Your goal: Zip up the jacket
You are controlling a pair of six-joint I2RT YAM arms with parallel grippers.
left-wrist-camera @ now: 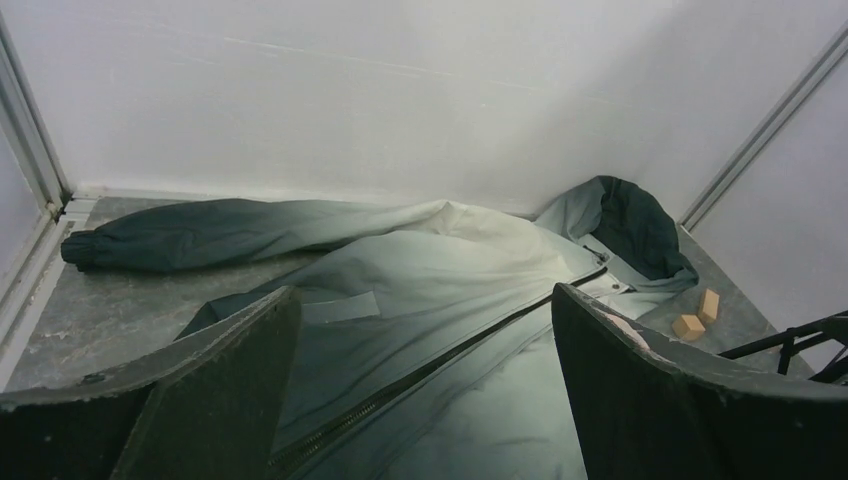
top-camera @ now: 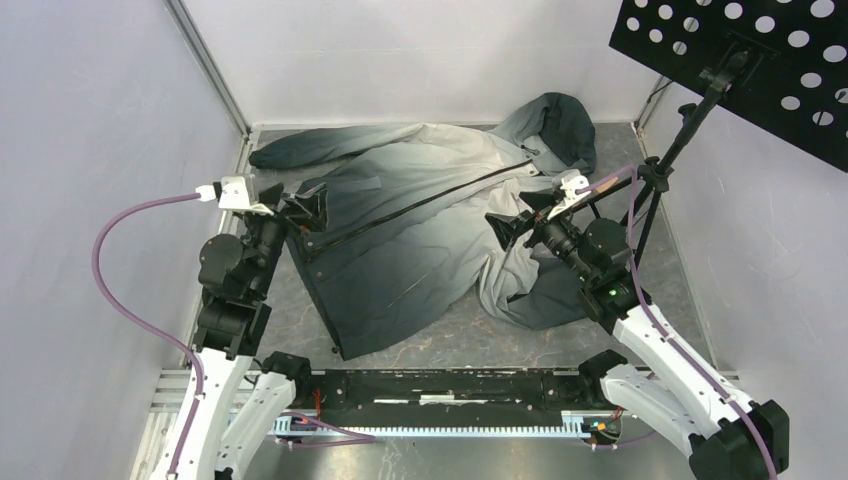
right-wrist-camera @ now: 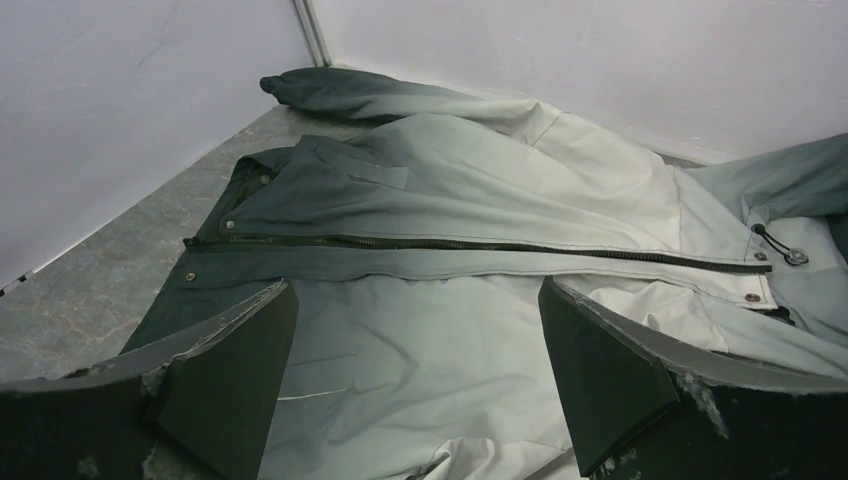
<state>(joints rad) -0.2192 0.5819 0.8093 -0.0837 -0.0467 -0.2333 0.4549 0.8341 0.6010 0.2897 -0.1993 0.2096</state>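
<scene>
- Your jacket (top-camera: 420, 230), a large hooded one fading from dark teal-grey at the hem to pale grey-white at the chest, lies spread flat in the middle of the grey marbled table (top-camera: 470, 345). Its hem points to the left arm and its collar to the right.
- You have one long dark zipper (top-camera: 415, 208) running slantwise from the hem to the collar. From these views you cannot tell where its slider sits.
- The one hood (top-camera: 560, 125) lies open at the far right corner, and its dark lining is all that shows inside.
- There are two sleeves. The far sleeve (top-camera: 310, 148) lies stretched along the back wall, and the near sleeve (top-camera: 530, 295) is crumpled under the right arm.
- In the right wrist view you can count four small round snaps (right-wrist-camera: 752, 297) along the front edges.
- Your left gripper (left-wrist-camera: 425, 298) is spread wide with nothing in it, and it is poised at the hem end of the zipper.
- Your right gripper (right-wrist-camera: 415, 290) is likewise spread wide and grips nothing. It is over the pale chest fabric, just below the zipper.
- Two small tan wooden blocks (left-wrist-camera: 708, 305) sit side by side on the table beside the hood.
- One black perforated panel on a stand (top-camera: 740, 60) hangs over the right rear corner.
</scene>
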